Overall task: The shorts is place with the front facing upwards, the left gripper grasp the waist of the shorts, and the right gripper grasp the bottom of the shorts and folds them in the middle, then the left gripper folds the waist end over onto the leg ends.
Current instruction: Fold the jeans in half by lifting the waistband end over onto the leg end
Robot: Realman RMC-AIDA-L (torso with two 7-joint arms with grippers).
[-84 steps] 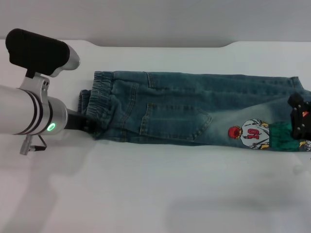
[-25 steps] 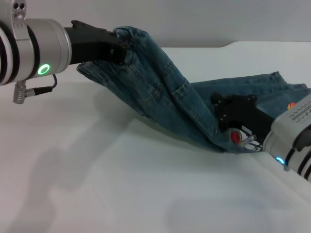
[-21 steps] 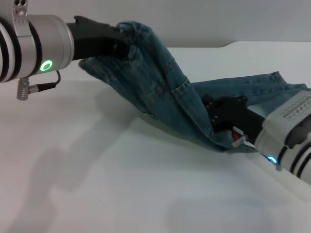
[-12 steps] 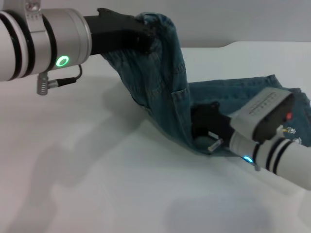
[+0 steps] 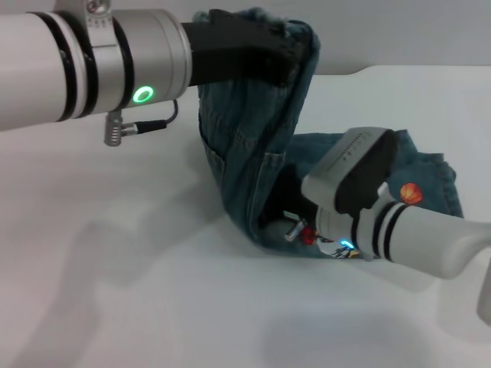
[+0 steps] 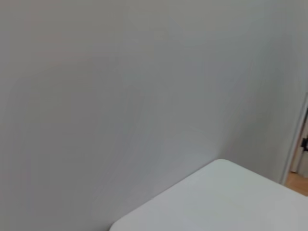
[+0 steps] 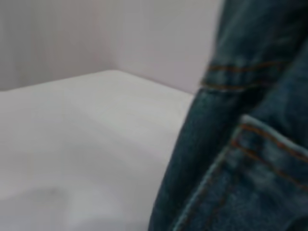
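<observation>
Fingers of the left gripper (image 5: 288, 54) clamp the waist end (image 5: 301, 34) aloft; the shorts (image 5: 253, 176) hang to the table (image 5: 115, 276), leg ends (image 5: 437, 180) rightward. Right gripper (image 5: 285, 222): grip indiscernible.

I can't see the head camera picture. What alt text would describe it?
The left gripper holds the waist end of the blue denim shorts lifted high above the white table, the fabric hanging in a curve. The right gripper sits low against the fold of the shorts near the table.
</observation>
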